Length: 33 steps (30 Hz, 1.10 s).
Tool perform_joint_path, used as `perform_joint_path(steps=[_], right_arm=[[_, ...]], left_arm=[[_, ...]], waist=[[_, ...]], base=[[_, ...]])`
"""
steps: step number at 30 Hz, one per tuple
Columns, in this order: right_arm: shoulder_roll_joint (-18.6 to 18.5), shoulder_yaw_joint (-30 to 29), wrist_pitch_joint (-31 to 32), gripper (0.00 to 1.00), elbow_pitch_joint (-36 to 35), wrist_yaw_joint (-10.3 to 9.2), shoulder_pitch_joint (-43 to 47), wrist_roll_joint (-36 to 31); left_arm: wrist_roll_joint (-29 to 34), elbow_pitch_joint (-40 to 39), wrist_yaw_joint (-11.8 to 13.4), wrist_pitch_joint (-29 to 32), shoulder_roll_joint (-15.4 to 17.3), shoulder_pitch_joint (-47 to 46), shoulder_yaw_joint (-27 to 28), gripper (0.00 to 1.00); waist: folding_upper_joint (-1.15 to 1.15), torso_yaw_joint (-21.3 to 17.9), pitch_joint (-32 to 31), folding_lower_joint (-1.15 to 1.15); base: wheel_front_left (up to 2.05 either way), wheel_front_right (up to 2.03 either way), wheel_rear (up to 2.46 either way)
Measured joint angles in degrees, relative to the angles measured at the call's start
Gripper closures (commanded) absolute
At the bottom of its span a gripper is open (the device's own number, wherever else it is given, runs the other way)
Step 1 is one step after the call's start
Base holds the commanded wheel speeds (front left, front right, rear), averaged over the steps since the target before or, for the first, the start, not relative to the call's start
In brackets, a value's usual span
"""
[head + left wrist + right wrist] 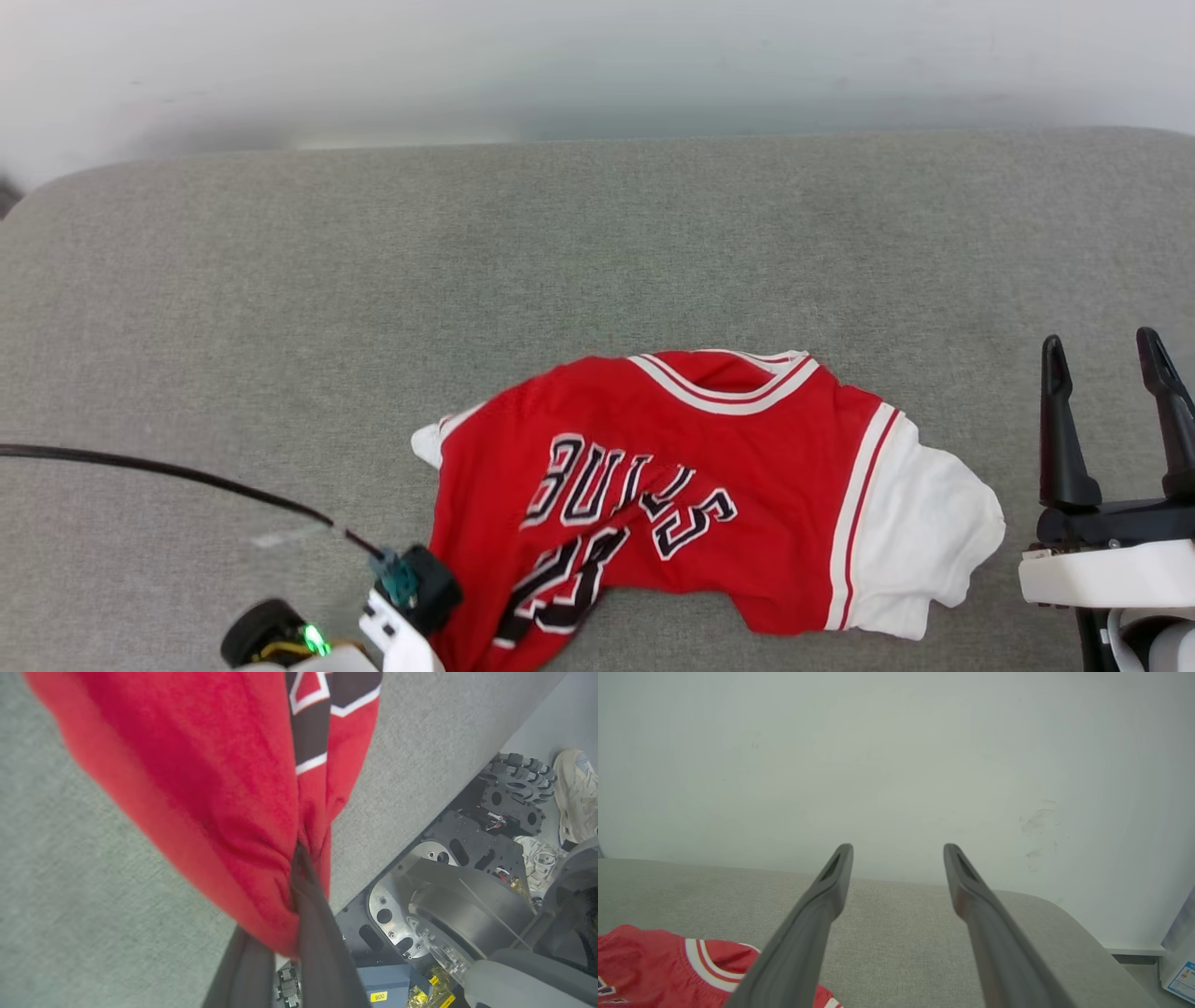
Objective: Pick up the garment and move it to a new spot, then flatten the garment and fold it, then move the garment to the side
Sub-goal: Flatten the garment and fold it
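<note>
The garment (709,467), a red jersey with white sleeves and black "BULLS" lettering, lies rumpled on the grey table, collar toward the far side. Its lower left hem is gathered up at my left wrist (415,588). In the left wrist view my left gripper (299,858) is shut on a bunched fold of the garment (210,788), which hangs over the fingers (322,952). My right gripper (1102,343) stands open just right of the white sleeve (924,532), apart from it. The right wrist view has the open right gripper (896,851) with the collar of the garment (654,956) at lower left.
The grey padded table (597,261) stretches wide beyond the jersey to a white wall. A black cable (168,471) runs in from the left toward my left wrist. Past the table's near edge are my base and wheel (518,779) and a person's shoe (577,793).
</note>
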Motion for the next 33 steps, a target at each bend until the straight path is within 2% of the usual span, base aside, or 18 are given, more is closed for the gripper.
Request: perform_joint_path(steps=[6, 7, 8, 12, 19, 22, 27, 33], right_arm=[[-0.1, 0.1, 0.0, 0.00, 0.3, 0.01, 0.2, 0.0], [-0.1, 0.0, 0.0, 0.00, 0.3, 0.00, 0.3, 0.0], [-0.1, -0.1, 0.0, 0.00, 0.3, 0.01, 0.4, 0.0], [-0.2, -0.8, 0.0, 0.00, 0.5, 0.00, 1.5, 0.0], [-0.2, -1.0, 0.0, 0.00, 0.6, 0.01, 1.7, 0.0], [-0.1, -0.7, 0.0, 0.00, 0.6, 0.00, 1.7, 0.0], [0.0, -0.1, 0.0, 0.00, 0.5, 0.00, 1.3, 0.1], [-0.2, 0.1, 0.0, 0.00, 0.2, 0.00, -0.3, 0.2]], left_arm=[[-1.3, 1.5, 0.3, -0.1, -2.6, 6.0, -0.7, 1.00], [-1.1, 2.2, 0.2, -0.4, -2.8, 6.3, -0.8, 0.92], [-0.7, 2.8, 0.2, -1.1, -2.9, 6.3, -0.8, 0.00], [0.5, 3.3, 0.3, -2.6, -1.7, 4.6, 1.1, 0.00], [-0.5, -2.4, 0.8, -1.9, 5.0, -2.2, 7.1, 0.00], [0.0, -2.4, 0.6, -0.5, 7.1, -6.0, 9.3, 0.00], [0.8, 1.2, -1.1, 1.4, 7.0, -12.8, 12.1, 0.00], [0.9, 7.5, -4.8, 7.5, 3.6, -19.3, 11.7, 0.00]], waist=[[0.00, 0.5, -0.2, 0.00], [0.00, 0.6, -0.3, 0.00], [0.00, 0.7, -0.4, 0.00], [0.00, 1.4, -1.1, 0.00], [0.00, 2.1, -2.2, 0.00], [0.00, 2.0, -2.0, 0.00], [0.00, 1.4, -0.7, 0.00], [0.00, 0.0, 1.6, 0.00]], base=[[0.00, 0.00, 0.00], [0.00, 0.00, 0.00], [0.00, 0.00, 0.00], [0.00, 0.00, 0.00], [0.00, 0.00, 0.00], [0.00, 0.00, 0.00], [0.00, 0.00, 0.00], [0.00, 0.00, 0.00]])
